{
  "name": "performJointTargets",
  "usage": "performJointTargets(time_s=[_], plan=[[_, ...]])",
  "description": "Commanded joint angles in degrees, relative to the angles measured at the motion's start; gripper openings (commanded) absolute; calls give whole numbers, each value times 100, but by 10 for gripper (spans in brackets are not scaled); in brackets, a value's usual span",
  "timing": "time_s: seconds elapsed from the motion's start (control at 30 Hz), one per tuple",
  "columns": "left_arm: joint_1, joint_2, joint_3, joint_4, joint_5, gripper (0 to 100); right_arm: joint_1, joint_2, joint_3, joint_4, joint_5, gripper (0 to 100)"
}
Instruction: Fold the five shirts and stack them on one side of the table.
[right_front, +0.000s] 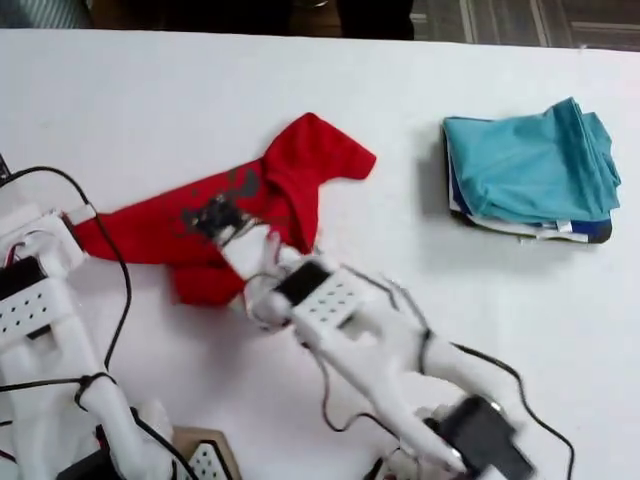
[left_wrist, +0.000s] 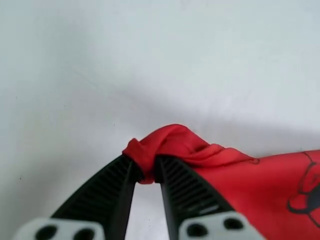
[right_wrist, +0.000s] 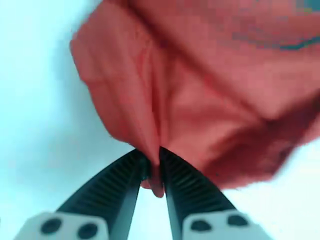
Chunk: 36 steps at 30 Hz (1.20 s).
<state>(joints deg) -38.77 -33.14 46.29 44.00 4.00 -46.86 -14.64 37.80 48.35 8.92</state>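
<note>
- The step in hand looks like the fold of the loose red cotton shirt with a dark printed figure (right_front: 300, 170). It lies crumpled and spread across the left-centre of the white tabletop (right_front: 150, 80).
- A stack of folded shirts with a teal one on top (right_front: 530, 170) sits well apart at the tabletop's right side. Blue, white and dark edges show beneath the teal one, so most of the task seems done, though I cannot count the layers for certain.
- The left jaws are narrow and pinched on a bunched corner of the red shirt, at the garment's far-left tip in the high view. The left wrist view shows red cloth (left_wrist: 240, 180) squeezed between the ribbed pads.
- The right jaws are also nearly closed. They clamp a ridge of red fabric (right_wrist: 200, 100) at the shirt's outer edge, some way from the dark print.
- The next move likely calls for both arms to carry their held edges together in one direction, keeping the cloth taut so it lays flat over itself.
- The main risk is thin fabric slipping from the pinch, or dragging into a wrinkled heap.
</note>
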Motion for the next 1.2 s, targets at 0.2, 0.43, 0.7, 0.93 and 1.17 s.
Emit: performJointTargets(time_s=[0.2, 0.43, 0.7, 0.93, 1.17], plan=[[563, -105, -1516, 2145, -747, 27, 1684, -2492, -211, 330, 1116, 18], [1081, -105, -3160, 3640, -1073, 27, 3020, -3635, -220, -277, 1415, 18], [2224, -105, -4541, 4633, -1064, 63, 3530, -4207, -457, -462, 1846, 18], [2418, -132, -5226, 4703, -1090, 207, 4215, -4171, -1336, -488, 1908, 18], [2690, -97, -5314, 5064, -1582, 211, 4549, -4198, -1705, -435, 1916, 18]])
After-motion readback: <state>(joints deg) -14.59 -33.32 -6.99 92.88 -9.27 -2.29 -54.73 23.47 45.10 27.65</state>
